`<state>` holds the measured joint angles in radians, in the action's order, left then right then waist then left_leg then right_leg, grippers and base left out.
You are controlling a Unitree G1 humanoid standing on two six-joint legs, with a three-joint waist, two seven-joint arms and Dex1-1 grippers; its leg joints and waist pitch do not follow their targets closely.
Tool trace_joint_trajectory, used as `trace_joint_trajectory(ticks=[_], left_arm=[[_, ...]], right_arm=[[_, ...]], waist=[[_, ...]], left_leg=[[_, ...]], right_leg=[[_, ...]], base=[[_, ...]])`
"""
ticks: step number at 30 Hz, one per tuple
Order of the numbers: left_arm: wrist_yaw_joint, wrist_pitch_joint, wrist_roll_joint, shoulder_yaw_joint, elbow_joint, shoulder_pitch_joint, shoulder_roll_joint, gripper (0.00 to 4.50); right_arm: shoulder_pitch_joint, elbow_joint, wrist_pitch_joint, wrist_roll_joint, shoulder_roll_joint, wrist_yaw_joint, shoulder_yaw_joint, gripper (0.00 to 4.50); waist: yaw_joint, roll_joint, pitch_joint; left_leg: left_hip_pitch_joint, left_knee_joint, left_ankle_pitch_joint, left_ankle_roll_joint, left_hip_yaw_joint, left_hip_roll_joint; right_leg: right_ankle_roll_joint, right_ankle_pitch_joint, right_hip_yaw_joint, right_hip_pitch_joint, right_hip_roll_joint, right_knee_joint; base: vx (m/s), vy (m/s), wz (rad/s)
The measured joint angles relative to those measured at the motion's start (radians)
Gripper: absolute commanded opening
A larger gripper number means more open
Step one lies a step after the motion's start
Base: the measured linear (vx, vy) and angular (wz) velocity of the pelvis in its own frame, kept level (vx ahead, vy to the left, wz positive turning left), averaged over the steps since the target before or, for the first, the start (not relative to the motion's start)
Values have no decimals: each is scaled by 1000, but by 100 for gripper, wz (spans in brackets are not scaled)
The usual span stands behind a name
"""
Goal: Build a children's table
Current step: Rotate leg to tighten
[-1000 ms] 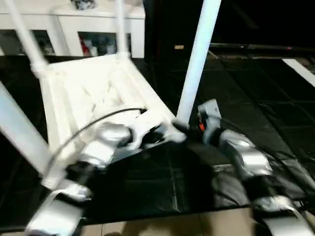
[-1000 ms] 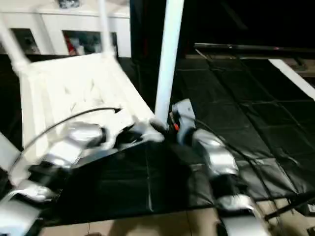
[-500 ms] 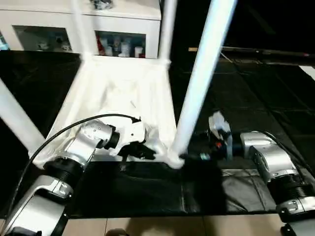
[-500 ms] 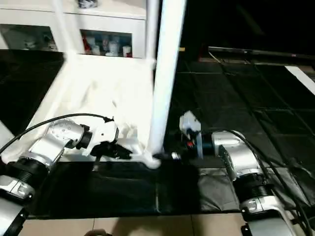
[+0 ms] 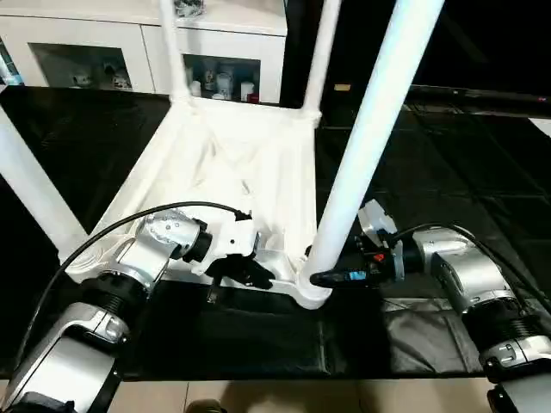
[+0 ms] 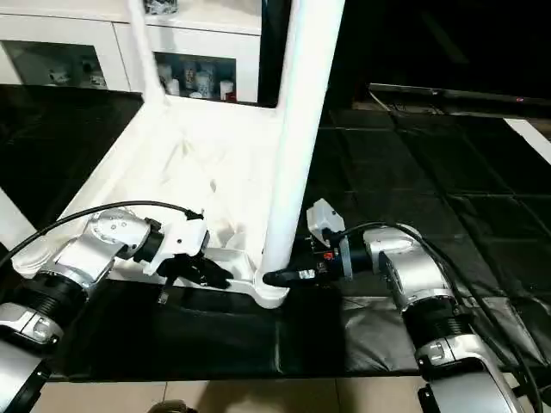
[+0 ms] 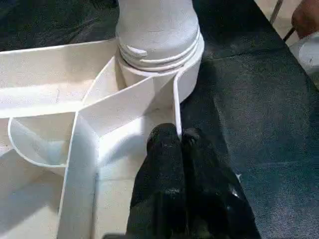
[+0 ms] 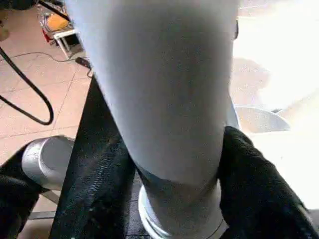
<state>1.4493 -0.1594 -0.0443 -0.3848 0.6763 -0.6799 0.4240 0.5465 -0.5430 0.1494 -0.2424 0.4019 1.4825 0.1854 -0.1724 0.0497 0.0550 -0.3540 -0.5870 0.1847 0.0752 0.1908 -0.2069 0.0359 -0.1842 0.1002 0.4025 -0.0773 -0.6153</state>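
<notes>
No text, label, brand, number or sign can be read in these pictures. The small things behind the cabinet glass are too small to tell if they carry any print.

I saw a black mat covering a work table, with bare tan floor along its near edge. The table top lay upside down on the mat, ribs up, legs standing from its corners. A white cabinet stood behind.
</notes>
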Motion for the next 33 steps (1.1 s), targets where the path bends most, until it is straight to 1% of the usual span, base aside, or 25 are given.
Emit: trace_joint_trajectory(ticks=[4, 7, 10, 12, 13, 15, 17, 18, 19, 21, 22, 24, 26, 27, 29, 31, 32, 33], left_arm=[[0, -2, 1, -1, 2, 0, 0, 0], [-3, 3, 3, 5, 7, 0, -3, 0], [-9, 22, 4, 8, 7, 0, -8, 0], [-36, 58, 2, 17, 7, 0, -21, 0], [-85, 98, -4, 34, 8, 0, -26, 0], [-145, 137, -20, 53, 9, -2, -33, 0], [-241, 200, -34, 78, 11, -2, -64, 0], [-293, 227, -41, 90, 14, -2, -86, 0], [-358, 267, -43, 105, 16, -2, -116, 0], [-464, 326, -46, 130, 19, -2, -173, 0], [-516, 351, -46, 137, 19, -2, -202, 0], [-572, 386, -46, 151, 19, -3, -238, 0], [-617, 411, -47, 156, 19, -7, -261, 0], [-621, 415, -47, 159, 19, -8, -265, 0], [-625, 418, -47, 162, 18, -10, -269, 0], [-627, 421, -50, 162, 14, -10, -269, 0], [-627, 421, -51, 162, 12, -10, -268, 0], [-627, 421, -53, 161, 12, -10, -268, 0]], right_arm=[[0, 0, 2, 0, 0, 1, 0, 200], [-5, 12, 29, -4, 0, -3, -3, 198], [-23, 26, 46, -8, -9, -19, -21, 198], [-39, 39, 54, -13, -30, -71, -32, 198], [-47, 41, 63, -6, -61, -151, -52, 198], [-49, 41, 72, 1, -98, -254, -76, 197], [-50, 38, 87, 21, -146, -403, -114, 197], [-48, 32, 90, 31, -174, -480, -136, 197], [-40, 24, 94, 46, -203, -576, -153, 196], [-13, 0, 101, 77, -242, -716, -178, 195], [7, -16, 105, 90, -254, -780, -182, 195], [26, -35, 107, 108, -274, -856, -189, 195], [38, -49, 94, 131, -281, -896, -189, 195], [38, -50, 87, 136, -281, -899, -189, 229], [38, -50, 80, 148, -283, -905, -189, 264], [38, -46, 79, 153, -291, -907, -189, 284], [38, -46, 79, 153, -292, -907, -189, 284], [38, -46, 79, 153, -292, -907, -189, 297]], waist=[[0, 0, 0], [0, 0, 0], [-1, 0, 0], [-1, 0, 0], [5, 0, -1], [16, -1, 0], [34, 0, -1], [43, -1, -1], [57, -1, -1], [71, -1, -1], [78, -1, -1], [82, -1, -2], [81, -4, -4], [79, -4, -4], [76, -4, -4], [76, -4, -4], [76, -4, -4], [76, -4, -4]], left_leg=[[0, 0, 0, 0, 0, 0], [0, 0, 0, 0, 0, 0], [0, -1, 0, 0, 0, 0], [2, -1, -1, 1, 0, 0], [5, -1, -1, 1, 0, 0], [5, 0, -2, 4, 0, 0], [6, 0, -3, 5, -1, 0], [5, 0, -3, 5, -1, 0], [5, 0, -3, 5, -1, 0], [6, 0, -3, 5, -3, 1], [5, 0, -3, 5, -3, 1], [6, 0, -3, 5, -4, 1], [5, 1, -3, 5, -4, 2], [5, 1, -3, 5, -4, 2], [5, 2, -3, 5, -4, 2], [5, 4, -3, 5, -4, 2], [5, 4, -3, 5, -4, 2], [5, 4, -3, 5, -4, 2]], right_leg=[[0, 0, 0, 0, 0, 0], [0, 0, 0, 0, 0, 0], [0, 0, 0, 0, 0, -1], [0, 0, 0, -1, 0, -2], [0, 0, 0, -3, 0, -3], [-4, 0, 0, -3, 0, -2], [-5, 1, 0, -4, 0, -2], [-5, 1, 0, -4, 0, -1], [-5, 1, 0, -4, 0, 1], [-5, 1, 1, -4, 0, 4], [-5, 1, 1, -3, 0, 5], [-5, 1, 1, -4, 0, 5], [-5, 2, 1, -4, 0, 5], [-5, 4, 1, -3, 0, 4], [-6, 6, 1, -3, 0, 4], [-6, 6, 1, -3, 1, 4], [-6, 6, 1, -3, 1, 5], [-6, 6, 1, -3, 1, 5]], base=[[0, 0, 0], [0, 0, 0], [0, 0, 0], [0, 0, 0], [0, 0, 0], [0, 0, 0], [0, 0, 0], [0, 0, 0], [0, 0, 0], [0, 0, 0], [0, 0, 0], [0, 0, 0], [0, 0, 0], [0, 0, 0], [0, 0, 0], [0, 0, 0], [0, 0, 0], [0, 0, 0]])
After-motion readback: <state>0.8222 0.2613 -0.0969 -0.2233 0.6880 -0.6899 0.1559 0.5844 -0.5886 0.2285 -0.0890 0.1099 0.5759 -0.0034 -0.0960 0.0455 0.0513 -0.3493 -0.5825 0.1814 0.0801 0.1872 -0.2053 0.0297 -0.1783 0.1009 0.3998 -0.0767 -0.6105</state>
